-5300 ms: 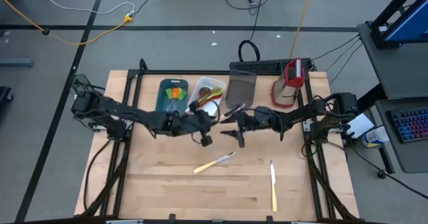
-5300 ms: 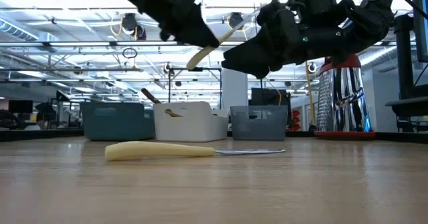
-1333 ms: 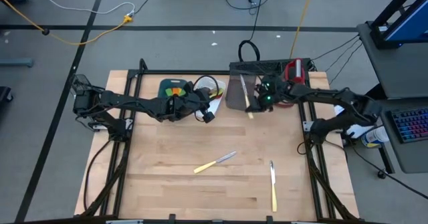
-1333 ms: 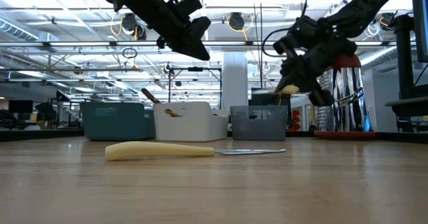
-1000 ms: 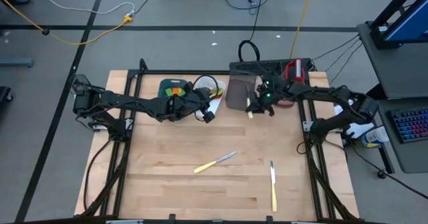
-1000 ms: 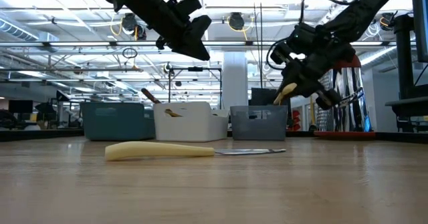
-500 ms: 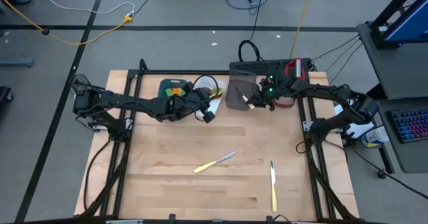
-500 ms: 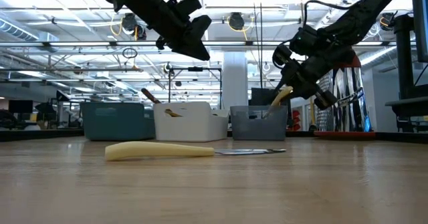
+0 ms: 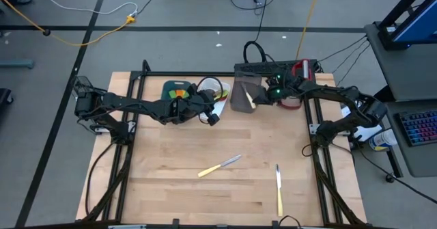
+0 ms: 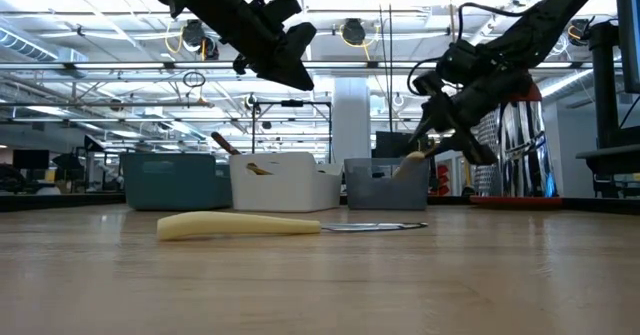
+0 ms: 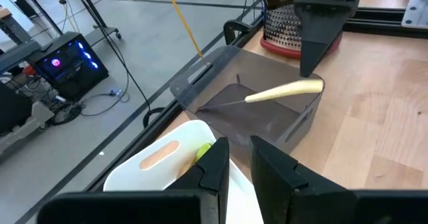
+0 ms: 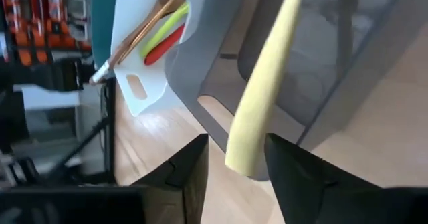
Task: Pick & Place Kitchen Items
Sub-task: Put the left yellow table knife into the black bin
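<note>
One pale-handled knife (image 11: 284, 91) is at the point of delivery: it lies tilted, blade down inside the grey-brown tray (image 11: 221, 73) and handle end propped on the tray's near wall. The right wrist view shows the same handle crossing the tray rim. The right gripper (image 10: 436, 125) hangs just above that handle, its fingers parted and no longer pinching it; the knife appears released, resting on the tray alone.

Two more pale-handled knives lie on the table (image 9: 164, 188) well clear of the grey-brown tray: one angled near the table's middle (image 9: 220, 165), one lying lengthwise toward the front edge on the right arm's side (image 9: 278, 188).

Beside the grey-brown tray stands the white tray (image 9: 217, 90), holding spoons, and beyond that the teal tray (image 9: 168, 92) with coloured spatulas. The left gripper (image 9: 207, 116) hovers at the white tray's front corner; its fingers stand nearly together and nothing shows between them.

Assessment: the step in hand is the drop of a knife into the grey-brown tray. The next move calls for the right arm to lift straight clear without knocking the propped handle, then travel to the nearer of the two remaining knives. A flat knife needs a low, well-aligned pinch across the handle.
</note>
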Robot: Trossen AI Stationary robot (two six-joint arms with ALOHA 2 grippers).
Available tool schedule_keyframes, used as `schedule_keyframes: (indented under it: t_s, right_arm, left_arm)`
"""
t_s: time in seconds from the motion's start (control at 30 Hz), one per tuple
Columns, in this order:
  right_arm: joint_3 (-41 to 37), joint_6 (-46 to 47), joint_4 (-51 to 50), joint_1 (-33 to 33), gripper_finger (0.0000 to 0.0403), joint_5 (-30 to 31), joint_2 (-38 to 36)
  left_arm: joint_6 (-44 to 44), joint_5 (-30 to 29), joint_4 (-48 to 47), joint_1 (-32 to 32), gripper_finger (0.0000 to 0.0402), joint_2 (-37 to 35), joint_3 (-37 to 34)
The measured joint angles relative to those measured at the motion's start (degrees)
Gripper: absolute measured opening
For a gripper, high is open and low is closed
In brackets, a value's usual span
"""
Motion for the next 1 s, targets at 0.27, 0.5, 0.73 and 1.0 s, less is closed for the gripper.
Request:
schedule_keyframes:
  t_s: [0.27,0.5,0.73,1.0]
  right_arm:
    - [-0.02,-13.28,4.17,0.70,0.0146,-0.10,-0.01]
    - [-0.02,-19.98,12.48,4.01,0.0146,-0.23,-0.01]
    - [-0.02,-31.93,17.23,8.58,0.0146,-0.25,-0.01]
    - [-0.02,-40.25,19.22,15.55,0.0146,-0.17,-0.01]
  left_arm:
    - [-0.68,0.17,0.00,-0.13,0.0063,0.02,0.00]
    - [-0.40,9.60,0.00,-0.11,0.0063,0.01,0.00]
    - [-0.28,15.76,-1.57,-0.70,0.0063,0.00,0.00]
    - [-2.92,16.31,-5.67,-2.88,0.0063,0.00,0.00]
